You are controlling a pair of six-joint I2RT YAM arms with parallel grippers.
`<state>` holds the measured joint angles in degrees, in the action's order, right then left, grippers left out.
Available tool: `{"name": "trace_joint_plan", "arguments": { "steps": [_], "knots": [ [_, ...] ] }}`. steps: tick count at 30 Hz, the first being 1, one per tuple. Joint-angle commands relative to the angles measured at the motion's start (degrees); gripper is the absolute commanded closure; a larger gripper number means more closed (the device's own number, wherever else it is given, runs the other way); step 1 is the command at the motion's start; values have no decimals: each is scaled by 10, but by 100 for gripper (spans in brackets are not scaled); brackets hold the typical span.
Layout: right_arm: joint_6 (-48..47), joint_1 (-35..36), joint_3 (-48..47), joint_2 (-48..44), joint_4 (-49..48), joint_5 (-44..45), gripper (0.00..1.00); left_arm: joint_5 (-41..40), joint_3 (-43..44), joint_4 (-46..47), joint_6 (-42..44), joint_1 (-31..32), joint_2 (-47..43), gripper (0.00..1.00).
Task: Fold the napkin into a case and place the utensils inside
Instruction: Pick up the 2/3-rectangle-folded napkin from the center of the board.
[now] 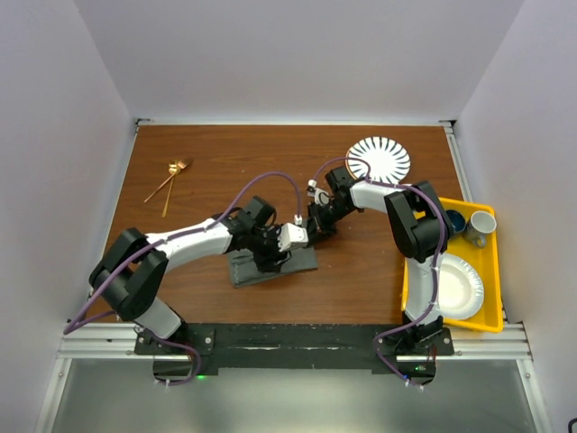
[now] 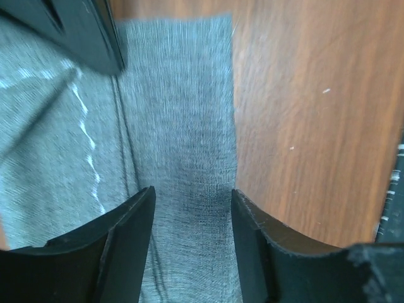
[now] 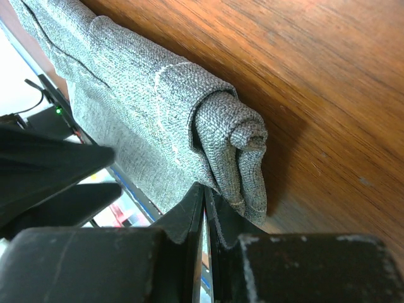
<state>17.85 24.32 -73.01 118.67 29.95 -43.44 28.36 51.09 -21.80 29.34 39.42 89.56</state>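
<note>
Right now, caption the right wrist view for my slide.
Right gripper shut at the rolled end of the grey napkin on wooden table.

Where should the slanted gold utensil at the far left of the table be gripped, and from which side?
Grip the slanted gold utensil low on its handle, near the free end, coming straight down with the left pincer closing across it. It lies flat on the table and its head seems to meet the other utensil; the handles spread apart only toward that end.
</note>
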Motion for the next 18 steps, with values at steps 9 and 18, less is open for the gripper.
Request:
{"name": "trace_joint_plan", "arguments": {
  "steps": [9,18],
  "knots": [
    [-29,-4,6,26,-4,87,92,-177,-73,102,-25,94,21,42],
    [-36,-4,16,17,-3,87,91,-166,-69,58,0,91,47,75]
  ]
}}
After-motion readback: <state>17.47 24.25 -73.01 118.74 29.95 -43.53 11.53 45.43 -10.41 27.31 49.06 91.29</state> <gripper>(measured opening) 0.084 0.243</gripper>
